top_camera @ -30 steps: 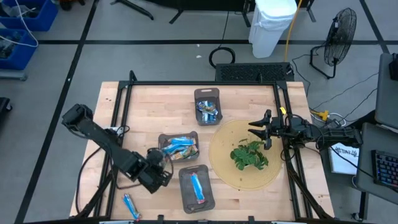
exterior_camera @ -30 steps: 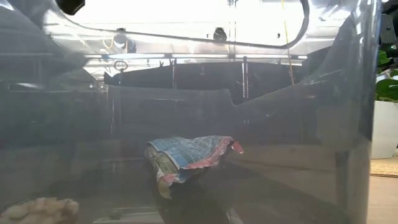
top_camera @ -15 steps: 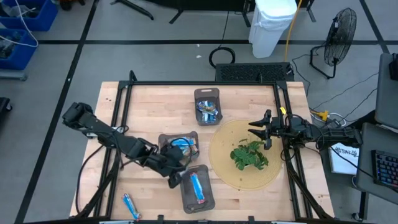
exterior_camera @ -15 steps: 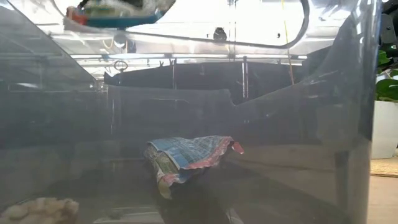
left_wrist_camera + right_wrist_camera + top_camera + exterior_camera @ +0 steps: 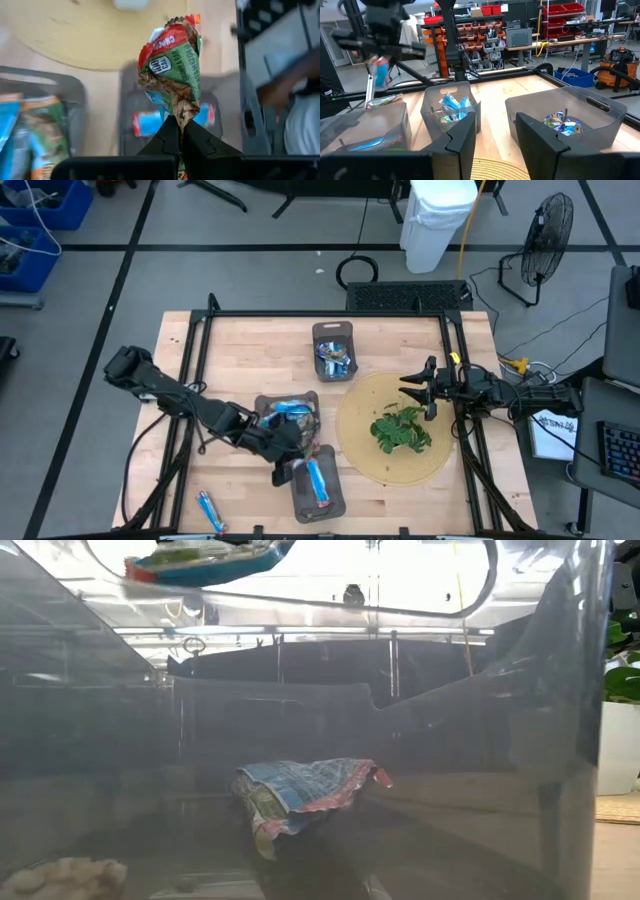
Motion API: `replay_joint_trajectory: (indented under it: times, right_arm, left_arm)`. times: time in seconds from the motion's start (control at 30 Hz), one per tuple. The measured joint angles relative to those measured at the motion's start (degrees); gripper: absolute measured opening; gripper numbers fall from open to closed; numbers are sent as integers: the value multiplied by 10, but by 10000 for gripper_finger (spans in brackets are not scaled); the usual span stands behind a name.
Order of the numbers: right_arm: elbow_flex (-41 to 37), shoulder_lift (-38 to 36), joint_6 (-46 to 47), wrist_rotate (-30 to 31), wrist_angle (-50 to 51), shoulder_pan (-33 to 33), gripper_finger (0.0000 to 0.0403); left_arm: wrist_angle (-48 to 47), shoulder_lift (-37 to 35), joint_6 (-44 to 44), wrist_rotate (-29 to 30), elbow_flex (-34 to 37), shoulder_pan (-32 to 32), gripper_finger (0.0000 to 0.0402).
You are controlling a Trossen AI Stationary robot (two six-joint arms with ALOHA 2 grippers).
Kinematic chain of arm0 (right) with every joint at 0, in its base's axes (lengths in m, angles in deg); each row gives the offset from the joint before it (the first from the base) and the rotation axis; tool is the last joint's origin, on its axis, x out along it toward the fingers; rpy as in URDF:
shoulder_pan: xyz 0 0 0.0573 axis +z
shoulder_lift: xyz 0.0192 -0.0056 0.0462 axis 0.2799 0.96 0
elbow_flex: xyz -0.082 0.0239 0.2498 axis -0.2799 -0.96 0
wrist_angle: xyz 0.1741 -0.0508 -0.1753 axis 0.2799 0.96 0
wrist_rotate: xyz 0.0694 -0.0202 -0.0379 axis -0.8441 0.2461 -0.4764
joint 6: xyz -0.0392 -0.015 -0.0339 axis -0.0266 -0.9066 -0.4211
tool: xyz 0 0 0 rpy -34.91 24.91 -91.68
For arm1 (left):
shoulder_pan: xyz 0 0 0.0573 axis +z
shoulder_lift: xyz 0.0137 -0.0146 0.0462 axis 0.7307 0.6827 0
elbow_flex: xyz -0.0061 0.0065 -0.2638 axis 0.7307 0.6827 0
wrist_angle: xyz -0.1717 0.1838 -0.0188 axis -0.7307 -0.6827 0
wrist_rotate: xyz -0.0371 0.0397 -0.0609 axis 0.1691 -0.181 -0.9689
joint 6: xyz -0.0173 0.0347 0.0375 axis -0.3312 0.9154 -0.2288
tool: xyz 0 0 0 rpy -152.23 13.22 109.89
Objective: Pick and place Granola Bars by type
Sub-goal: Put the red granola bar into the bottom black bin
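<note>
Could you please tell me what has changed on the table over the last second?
The left gripper, shut on a bar, swung from beside the middle tray to the front tray's far edge, carrying the bar above it. The right gripper stayed open by the plant; trays and loose bar unmoved.

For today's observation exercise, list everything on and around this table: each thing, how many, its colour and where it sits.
Grey trays: three; far, middle, near.
Granola bars: several, mostly blue, in the trays; exact count unclear.
Held bar: one, green and red, over the near tray.
Loose bar: one, blue, near-left table corner.
Plant: one, green, on the round tan mat.
Fan: one, black, on the floor.
Bin: one, white, on the floor.
Left tool: shut on the held bar.
Right tool: open, idle at the mat's far edge.
</note>
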Motion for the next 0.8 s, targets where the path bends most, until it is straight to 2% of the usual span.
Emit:
replay_joint_trajectory:
  times: [0.1, 0.43, 0.8]
  right_arm:
    - [0, 0, 0, 0, 0, 0, 130]
    - [0, 0, 0, 0, 0, 0, 130]
    - [0, 0, 0, 0, 0, 0, 130]
  left_arm:
    - [0, 17, 19, -35, 0, 1, 6]
    - [11, 57, 5, -108, 0, 26, 5]
    - [54, 65, 34, -115, 0, 52, 5]
